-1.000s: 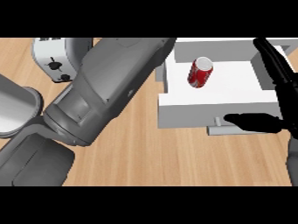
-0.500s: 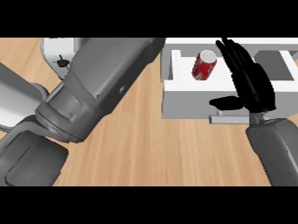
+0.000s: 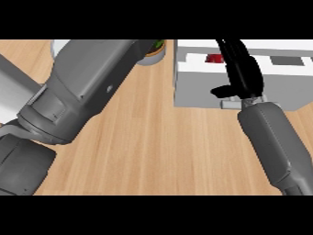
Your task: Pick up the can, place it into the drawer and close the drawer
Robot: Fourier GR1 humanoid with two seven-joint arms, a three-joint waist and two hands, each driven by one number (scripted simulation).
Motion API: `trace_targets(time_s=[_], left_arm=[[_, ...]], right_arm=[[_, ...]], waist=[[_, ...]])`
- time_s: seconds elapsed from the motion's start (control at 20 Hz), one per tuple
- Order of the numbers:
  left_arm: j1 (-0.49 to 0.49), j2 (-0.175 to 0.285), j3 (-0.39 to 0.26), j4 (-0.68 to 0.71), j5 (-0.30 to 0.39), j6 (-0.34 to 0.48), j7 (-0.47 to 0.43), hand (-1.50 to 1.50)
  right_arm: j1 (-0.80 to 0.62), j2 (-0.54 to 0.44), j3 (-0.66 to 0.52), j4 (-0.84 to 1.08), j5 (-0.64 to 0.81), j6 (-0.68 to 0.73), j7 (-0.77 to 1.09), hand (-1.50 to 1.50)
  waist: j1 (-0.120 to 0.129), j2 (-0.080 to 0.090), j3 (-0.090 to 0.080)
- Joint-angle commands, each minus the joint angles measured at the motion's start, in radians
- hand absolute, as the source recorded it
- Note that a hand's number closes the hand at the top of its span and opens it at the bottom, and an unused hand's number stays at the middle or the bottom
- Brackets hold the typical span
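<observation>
The white drawer [image 3: 199, 87] stands open at the upper right of the head view. A small red part of the can [image 3: 214, 58] shows inside it, near its back left. My right hand [image 3: 243, 75] lies over the drawer's front wall with straight fingers pointing away from me, its thumb sticking out to the left just above the grey handle [image 3: 231, 105]. It holds nothing. My left forearm [image 3: 84, 87] fills the left half of the view, and the left hand is out of sight beyond the top edge.
A pale round object with a green top [image 3: 152, 53] peeks out beside the left forearm at the back. Bare wooden counter [image 3: 165, 151] lies between the two forearms.
The drawer now shows less of its inside and the can is nearly hidden. My right hand has moved onto the drawer's front, and the view has shifted.
</observation>
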Motion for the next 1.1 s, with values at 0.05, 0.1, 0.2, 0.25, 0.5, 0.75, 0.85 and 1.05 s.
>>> trace_targets(time_s=[0.05,0.1,0.2,0.25,0.5,0.75,0.85,1.05], left_arm=[[0.06,0.02,-0.011,-0.068,-0.019,-0.005,0.006,-1.5],[0.044,0.071,-0.005,-0.065,-0.015,-0.032,0.062,-1.5],[0.038,0.063,-0.007,-0.104,-0.017,-0.014,0.085,-1.5],[0.068,0.07,-0.013,-0.112,-0.019,-0.022,0.09,-1.5],[0.135,0.127,-0.023,-0.181,-0.034,-0.065,0.082,-1.5],[0.207,0.135,-0.041,-0.277,-0.038,-0.061,0.126,-1.5],[0.174,0.166,-0.026,-0.295,-0.024,-0.069,0.185,-1.5],[0.276,0.19,-0.045,-0.375,-0.034,-0.09,0.165,-1.5]], right_arm=[[-0.14,0.003,-0.074,0.221,0.02,-0.14,-0.033,-1.5],[-0.142,0.044,-0.048,0.224,0.068,-0.197,0.007,-1.5],[-0.204,0.04,-0.075,0.317,0.062,-0.217,-0.007,-1.5],[-0.235,0.052,-0.076,0.333,0.079,-0.241,0.016,-1.5],[-0.345,-0.003,-0.127,0.468,0.072,-0.274,-0.015,-1.5],[-0.423,0.006,-0.148,0.541,0.074,-0.303,-0.014,-1.5],[-0.479,-0.015,-0.152,0.565,0.088,-0.284,0.014,-1.5],[-0.491,0.023,-0.169,0.593,0.074,-0.312,0.006,-1.5]], waist=[[0.019,0.0,0.0],[0.016,-0.003,0.0],[0.028,-0.001,0.0],[0.037,-0.002,0.0],[0.053,0.006,0.0],[0.067,0.002,0.0],[0.073,0.003,0.0],[0.082,0.004,0.0]])
